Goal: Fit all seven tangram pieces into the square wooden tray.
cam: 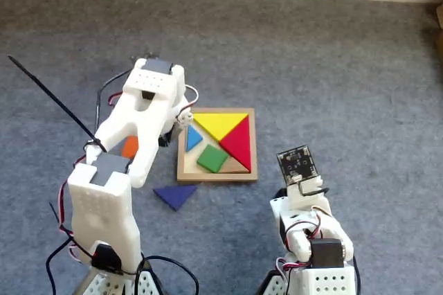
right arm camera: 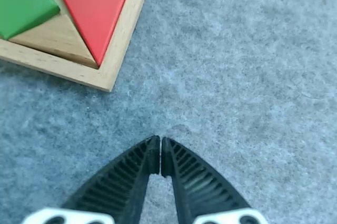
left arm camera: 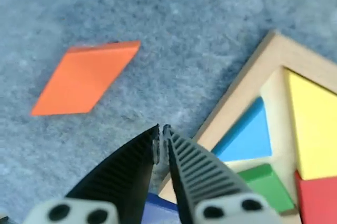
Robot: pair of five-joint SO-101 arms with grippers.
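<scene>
The square wooden tray (cam: 217,176) holds a yellow triangle (cam: 219,124), a red triangle (cam: 239,144), a light blue triangle (cam: 192,138) and a green square (cam: 212,158). An orange parallelogram (left arm camera: 84,77) lies on the carpet left of the tray, under my left arm. A dark blue triangle (cam: 174,195) lies in front of the tray's near left corner. My left gripper (left arm camera: 161,132) is shut with nothing in it, low over the carpet just outside the tray's left rim (left arm camera: 239,84). Shut and holding nothing, my right gripper (right arm camera: 160,141) hovers over bare carpet off the tray's near right corner (right arm camera: 113,79).
Grey carpet covers the whole work area. A wood-coloured triangular patch (right arm camera: 55,37) shows in the tray between the green square (right arm camera: 23,3) and the red triangle (right arm camera: 95,3). My right arm (cam: 299,165) stands right of the tray's front edge.
</scene>
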